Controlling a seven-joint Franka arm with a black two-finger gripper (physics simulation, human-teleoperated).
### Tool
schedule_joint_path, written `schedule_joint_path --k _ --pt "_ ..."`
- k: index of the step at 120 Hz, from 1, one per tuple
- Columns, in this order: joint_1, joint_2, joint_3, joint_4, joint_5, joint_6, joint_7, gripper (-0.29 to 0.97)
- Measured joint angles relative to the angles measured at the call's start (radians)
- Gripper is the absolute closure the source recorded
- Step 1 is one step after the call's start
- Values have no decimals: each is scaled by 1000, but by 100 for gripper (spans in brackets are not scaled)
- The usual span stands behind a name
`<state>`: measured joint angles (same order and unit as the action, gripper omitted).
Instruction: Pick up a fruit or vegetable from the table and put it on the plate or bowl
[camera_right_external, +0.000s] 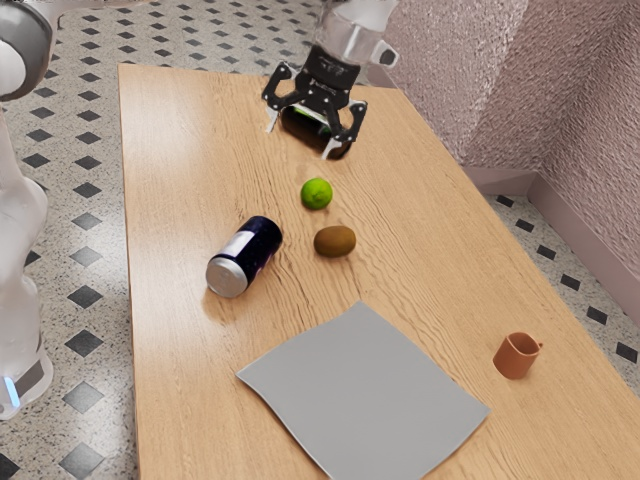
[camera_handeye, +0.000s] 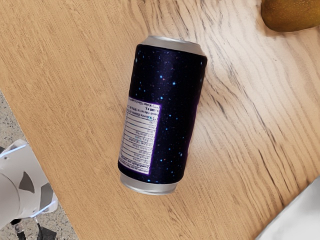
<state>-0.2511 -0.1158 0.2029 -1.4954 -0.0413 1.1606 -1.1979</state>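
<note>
A green lime (camera_right_external: 317, 193) lies on the wooden table (camera_right_external: 180, 180), near its middle. A brown kiwi (camera_right_external: 334, 241) rests just in front of it; its edge also shows as the kiwi (camera_handeye: 290, 14) in the wrist view. My gripper (camera_right_external: 300, 140) hangs open over the far part of the table, beyond the lime, fingers pointing down. A dark object with a green patch (camera_right_external: 308, 122) lies between or just behind the fingers; I cannot tell whether they touch it. A flat grey sheet (camera_right_external: 365, 395) lies at the near end of the table.
A dark starry can (camera_right_external: 243, 256) lies on its side toward the exterior view's left of the kiwi, seen as the can (camera_handeye: 162, 115) in the wrist view. A small orange cup (camera_right_external: 517, 355) lies near the right edge. A wall runs along the right.
</note>
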Motion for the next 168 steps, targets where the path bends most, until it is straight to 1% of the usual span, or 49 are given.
schedule_joint_path --k 8,18,26,32,40,47,52,58,64,77,80,84,87,91,96,104,110,115,125,130,147,168 --pt "0 22 9 0 -12 61 -121 0" --pt "-13 21 3 -1 -18 113 -247 0" --pt "-31 20 1 -1 -20 141 -297 0" --pt "-56 19 0 -1 -19 158 -295 0" --pt "-97 18 6 0 -11 173 -248 0" --pt "-99 23 -12 17 34 185 -176 0" --pt "-117 26 -23 39 65 196 -115 0" --pt "-127 72 -24 83 91 209 -29 0" --pt "-129 106 -24 119 106 225 59 0" --pt "-133 120 -29 149 120 247 234 0" --pt "-98 116 -67 147 114 251 274 0" --pt "17 103 -186 125 105 259 325 0" --pt "75 94 -244 98 100 272 363 0" --pt "122 88 -289 51 93 300 414 0" --pt "157 89 -316 3 85 340 476 0" --pt "168 91 -302 -45 76 389 568 0" --pt "192 51 -288 -144 67 428 630 0" --pt "237 33 -268 -206 62 459 679 0" --pt "362 18 -222 -285 55 509 768 0" --pt "394 9 -215 -315 54 532 809 0" --pt "357 -12 -213 -358 56 600 928 0" --pt "357 -5 -214 -373 55 660 1080 0"
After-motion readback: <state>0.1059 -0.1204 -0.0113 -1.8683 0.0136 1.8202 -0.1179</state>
